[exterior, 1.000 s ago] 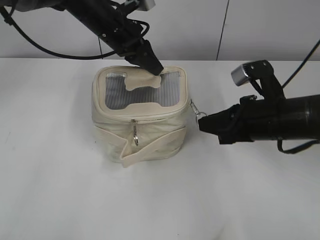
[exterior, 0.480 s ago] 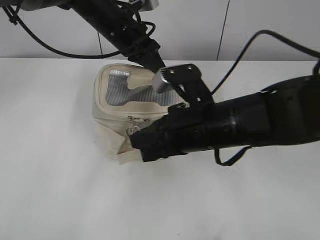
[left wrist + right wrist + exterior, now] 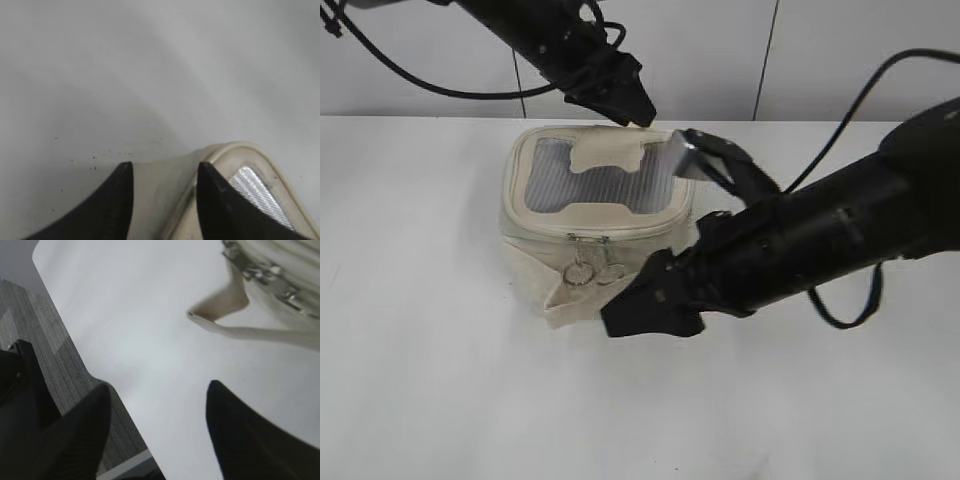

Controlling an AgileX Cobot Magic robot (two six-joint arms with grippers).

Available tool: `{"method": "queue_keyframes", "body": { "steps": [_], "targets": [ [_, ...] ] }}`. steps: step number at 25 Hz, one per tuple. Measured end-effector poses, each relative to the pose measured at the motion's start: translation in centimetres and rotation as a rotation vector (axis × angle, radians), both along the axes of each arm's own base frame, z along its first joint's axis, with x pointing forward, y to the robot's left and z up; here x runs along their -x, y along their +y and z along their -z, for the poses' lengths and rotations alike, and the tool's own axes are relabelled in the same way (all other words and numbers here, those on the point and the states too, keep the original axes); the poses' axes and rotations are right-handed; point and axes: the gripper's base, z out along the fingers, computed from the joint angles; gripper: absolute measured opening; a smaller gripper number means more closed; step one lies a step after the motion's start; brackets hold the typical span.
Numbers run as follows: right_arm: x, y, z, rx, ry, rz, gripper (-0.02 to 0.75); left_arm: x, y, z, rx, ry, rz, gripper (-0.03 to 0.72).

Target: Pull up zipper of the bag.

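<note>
Zipper (image 3: 588, 239) sliders sit together at the front of the bag (image 3: 595, 205), so closure looks complete. Both the left gripper (image 3: 164, 200) and right gripper (image 3: 157, 435) are spread and empty; retreat is the likely next move.

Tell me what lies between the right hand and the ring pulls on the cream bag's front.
The bag's cream front flap; exterior view shows right hand beside silver ring pulls, apart.

a lab-like test bench: bare white table (image 3: 420, 380) against plain grey wall panels (image 3: 860, 60).
</note>
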Motion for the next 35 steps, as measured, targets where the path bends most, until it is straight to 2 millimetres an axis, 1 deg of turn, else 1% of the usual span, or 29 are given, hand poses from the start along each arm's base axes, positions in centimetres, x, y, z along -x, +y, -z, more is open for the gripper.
{"method": "queue_keyframes", "body": {
  "steps": [1,2,5,7,8,9,10,11,12,13,15,16,17,18,19,21,23,24,26,29,31,32,33,35],
  "targets": [
    [0.0,-0.8,-0.5,0.02,0.016,0.007,0.555,0.0,0.2,-0.6,0.002,-0.004,-0.014,0.317],
    [0.0,-1.6,-1.2,0.041,0.026,0.013,0.561,0.2,0.4,-1.4,0.007,-0.015,-0.029,0.296],
    [0.8,-3.8,-3.3,0.122,0.034,0.034,0.554,1.2,1.3,-4.7,0.025,-0.062,-0.06,0.255],
    [1.9,-5.2,-5.2,0.167,0.003,0.078,0.552,2.5,2.0,-6.7,0.032,-0.089,-0.075,0.248],
    [2.5,-5.8,-5.8,0.189,-0.007,0.106,0.55,3.4,2.4,-7.9,0.037,-0.104,-0.086,0.246],
    [3.2,-6.6,-6.7,0.199,-0.025,0.137,0.549,4.2,2.9,-8.2,0.032,-0.102,-0.096,0.245],
    [4.1,-7.2,-7.6,0.197,-0.035,0.166,0.549,5.2,3.4,-8.9,0.033,-0.116,-0.111,0.244],
    [5.0,-7.9,-8.2,0.201,-0.054,0.184,0.549,6.3,4.1,-9.1,0.021,-0.122,-0.129,0.244],
    [5.9,-8.6,-8.6,0.208,-0.054,0.203,0.548,7.5,4.8,-8.9,0.003,-0.121,-0.148,0.244],
    [6.9,-9.2,-9.2,0.206,-0.058,0.217,0.548,8.9,5.7,-8.9,-0.017,-0.127,-0.168,0.244],
    [9.0,-10.6,-9.9,0.227,-0.071,0.229,0.548,12.4,7.7,-9.8,-0.031,-0.166,-0.22,0.244],
    [10.1,-11.4,-10.2,0.243,-0.081,0.233,0.548,14.1,8.7,-9.7,-0.042,-0.177,-0.249,0.244],
    [11.1,-12.2,-10.6,0.253,-0.093,0.24,0.548,16.3,9.9,-10.6,-0.033,-0.213,-0.279,0.244],
    [12.1,-13.0,-10.9,0.27,-0.121,0.246,0.548,18.6,11.1,-11.0,-0.028,-0.235,-0.311,0.244],
    [13.3,-13.9,-11.3,0.284,-0.149,0.255,0.548,20.8,12.2,-11.0,-0.026,-0.243,-0.338,0.244],
    [15.4,-15.5,-12.0,0.31,-0.198,0.263,0.548,25.8,14.9,-11.9,-0.001,-0.308,-0.397,0.244],
    [17.3,-17.1,-12.4,0.323,-0.252,0.286,0.548,30.7,17.4,-12.2,0.033,-0.355,-0.464,0.244],
    [18.4,-17.9,-12.7,0.316,-0.287,0.298,0.548,33.3,18.9,-11.9,0.031,-0.386,-0.497,0.244],
    [20.2,-19.2,-12.9,0.297,-0.374,0.328,0.548,37.5,21.3,-11.3,0.026,-0.424,-0.548,0.244],
    [22.5,-20.8,-12.8,0.237,-0.502,0.375,0.548,42.5,24.1,-9.8,0.014,-0.485,-0.603,0.244],
    [23.4,-21.4,-12.1,0.199,-0.556,0.394,0.548,44.9,25.4,-8.8,0.023,-0.542,-0.633,0.244],
    [23.6,-21.5,-11.5,0.193,-0.565,0.397,0.548,45.8,25.8,-8.3,0.038,-0.566,-0.645,0.244],
    [23.6,-21.6,-10.9,0.19,-0.572,0.4,0.548,46.3,26.1,-7.9,0.034,-0.571,-0.651,0.244],
    [23.6,-21.6,-10.7,0.17,-0.595,0.408,0.547,46.0,26.0,-7.2,0.008,-0.554,-0.652,0.244]
  ]
}}
